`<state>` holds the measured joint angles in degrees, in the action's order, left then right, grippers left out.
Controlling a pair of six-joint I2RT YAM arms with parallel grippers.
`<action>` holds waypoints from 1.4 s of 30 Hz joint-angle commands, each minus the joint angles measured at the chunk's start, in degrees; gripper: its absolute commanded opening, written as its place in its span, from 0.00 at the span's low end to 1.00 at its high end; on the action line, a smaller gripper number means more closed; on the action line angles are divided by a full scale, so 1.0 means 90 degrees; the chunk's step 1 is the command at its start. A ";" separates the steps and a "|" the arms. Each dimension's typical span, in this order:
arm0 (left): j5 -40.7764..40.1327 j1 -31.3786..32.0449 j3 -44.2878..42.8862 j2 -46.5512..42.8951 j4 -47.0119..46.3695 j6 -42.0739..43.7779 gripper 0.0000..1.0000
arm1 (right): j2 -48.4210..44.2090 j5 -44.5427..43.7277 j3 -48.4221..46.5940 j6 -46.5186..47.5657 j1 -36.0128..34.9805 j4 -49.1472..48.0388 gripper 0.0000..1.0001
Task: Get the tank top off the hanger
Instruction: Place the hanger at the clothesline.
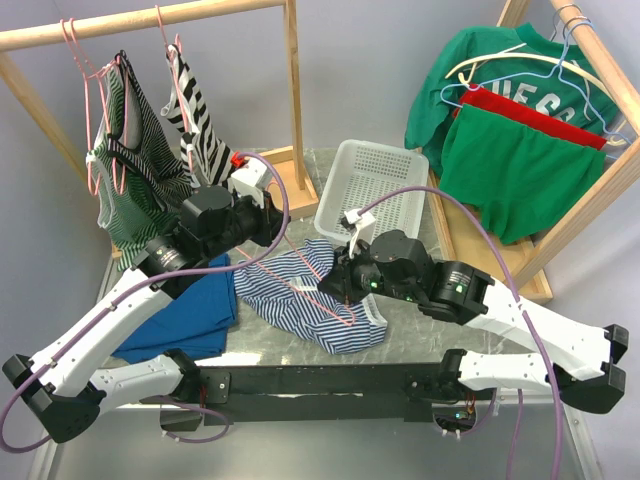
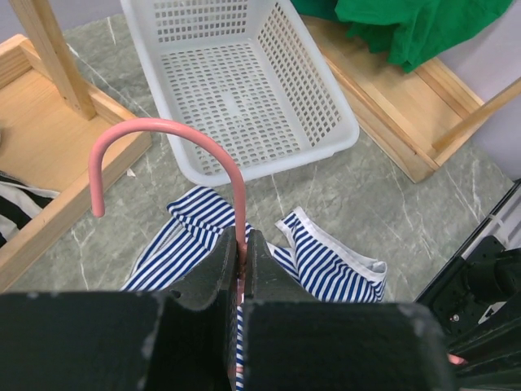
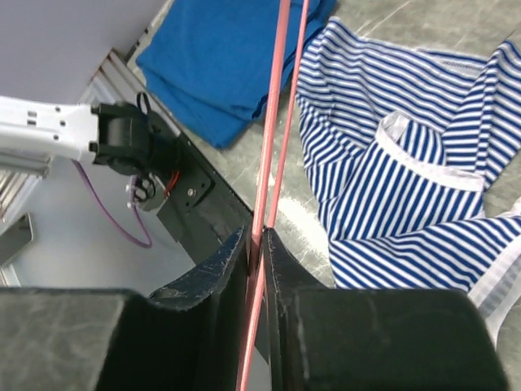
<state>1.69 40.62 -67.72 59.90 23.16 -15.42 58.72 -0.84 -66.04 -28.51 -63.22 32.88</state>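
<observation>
The blue-and-white striped tank top [image 1: 325, 318] lies crumpled on the table between the arms, and shows too in the left wrist view [image 2: 330, 254] and the right wrist view [image 3: 391, 187]. The pink wire hanger [image 1: 338, 308] is out of it. My left gripper [image 1: 277, 238] is shut on the hanger's neck just below the hook [image 2: 163, 126]; its jaws [image 2: 241, 244] pinch the wire. My right gripper [image 1: 336, 284] is shut on the hanger's two pink wires [image 3: 277, 106], which pass between its fingers [image 3: 258, 238].
A white perforated basket [image 1: 370, 190] stands behind the tank top. A folded blue cloth [image 1: 185, 310] lies at the left. The wooden rack [image 1: 150, 15] carries striped tops on pink hangers. Green garments [image 1: 500, 150] hang on the right rack.
</observation>
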 commanded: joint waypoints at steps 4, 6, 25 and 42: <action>0.0251 0.0057 -0.0073 -0.0005 -0.0356 0.0161 0.01 | 0.0458 0.0308 -0.0240 0.0160 0.0003 0.0067 0.10; 0.0232 0.0057 -0.0092 0.0005 -0.0347 0.0151 0.01 | 0.0497 0.0241 -0.0260 0.0112 -0.0007 0.0057 0.00; -0.1691 0.0057 0.0249 -0.1009 -0.0591 -0.0610 0.96 | 0.0662 -0.2004 -0.0737 -0.0601 -0.0007 0.0633 0.00; -0.1273 0.0067 0.2495 -0.1519 -0.0580 -0.2407 0.96 | 0.4850 -0.2065 -0.8039 0.1331 0.1243 0.2010 0.00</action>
<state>-14.39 40.97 -46.81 45.30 21.39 -32.56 93.86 -21.82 -123.57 -22.76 -54.28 48.25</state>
